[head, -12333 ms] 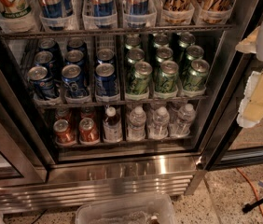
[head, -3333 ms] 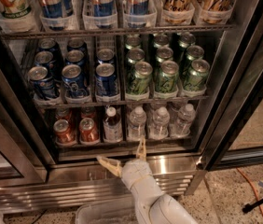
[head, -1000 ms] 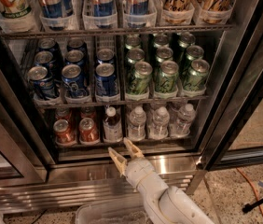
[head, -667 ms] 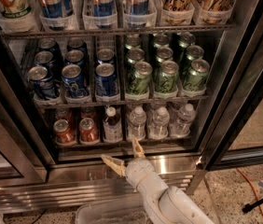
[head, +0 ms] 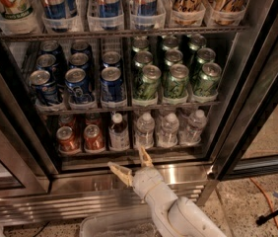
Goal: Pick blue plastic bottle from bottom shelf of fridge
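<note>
The fridge (head: 129,174) stands open, its wire racks full of drinks. On the bottom shelf (head: 129,149) the plastic bottle (head: 118,132) stands upright, with a white cap, dark drink and pale label, between the red cans (head: 82,138) and the clear water bottles (head: 167,129). My gripper (head: 133,163) is open just in front of the shelf's front edge, below and slightly right of that bottle. One fingertip (head: 114,167) points left, the other up toward the shelf. Nothing is between them.
Blue cans (head: 77,80) and green cans (head: 173,78) fill the rack above. A dark door frame (head: 257,102) leans in at the right. A clear plastic bin (head: 112,226) sits on the floor beside my arm. An orange cable (head: 267,201) crosses the floor at right.
The arm moved down from the right toward the bottom shelf. Over the last second the open gripper turned slightly and stayed in front of the shelf edge.
</note>
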{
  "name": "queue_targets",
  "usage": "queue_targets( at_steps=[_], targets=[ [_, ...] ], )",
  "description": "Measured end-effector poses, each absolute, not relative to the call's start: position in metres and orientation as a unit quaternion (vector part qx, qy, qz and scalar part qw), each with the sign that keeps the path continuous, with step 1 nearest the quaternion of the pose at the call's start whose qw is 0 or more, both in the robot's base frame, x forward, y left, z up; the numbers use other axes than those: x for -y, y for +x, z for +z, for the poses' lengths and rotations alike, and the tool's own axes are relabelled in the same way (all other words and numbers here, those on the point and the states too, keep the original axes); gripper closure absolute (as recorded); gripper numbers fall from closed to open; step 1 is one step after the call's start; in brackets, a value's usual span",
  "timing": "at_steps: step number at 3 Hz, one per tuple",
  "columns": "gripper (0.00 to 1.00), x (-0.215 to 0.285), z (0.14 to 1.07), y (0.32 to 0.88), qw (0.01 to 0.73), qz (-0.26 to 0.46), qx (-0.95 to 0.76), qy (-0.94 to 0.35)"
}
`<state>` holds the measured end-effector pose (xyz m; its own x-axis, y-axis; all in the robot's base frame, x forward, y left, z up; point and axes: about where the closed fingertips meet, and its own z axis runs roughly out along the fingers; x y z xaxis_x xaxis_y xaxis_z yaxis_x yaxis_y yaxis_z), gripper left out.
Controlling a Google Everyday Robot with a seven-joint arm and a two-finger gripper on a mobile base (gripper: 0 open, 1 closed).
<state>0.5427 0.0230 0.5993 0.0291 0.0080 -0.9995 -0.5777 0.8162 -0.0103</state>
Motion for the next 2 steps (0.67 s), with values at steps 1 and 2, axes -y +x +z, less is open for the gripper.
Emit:
queue_targets(
  at_steps=[1, 2],
  targets=[
    [0.13, -0.0241, 0.6010, 0.5442, 0.683, 0.214, -0.663, -0.217],
    [0.11, -0.0261, 0.6074, 0.5487, 0.681, 0.222, -0.664, -0.217]
  ],
)
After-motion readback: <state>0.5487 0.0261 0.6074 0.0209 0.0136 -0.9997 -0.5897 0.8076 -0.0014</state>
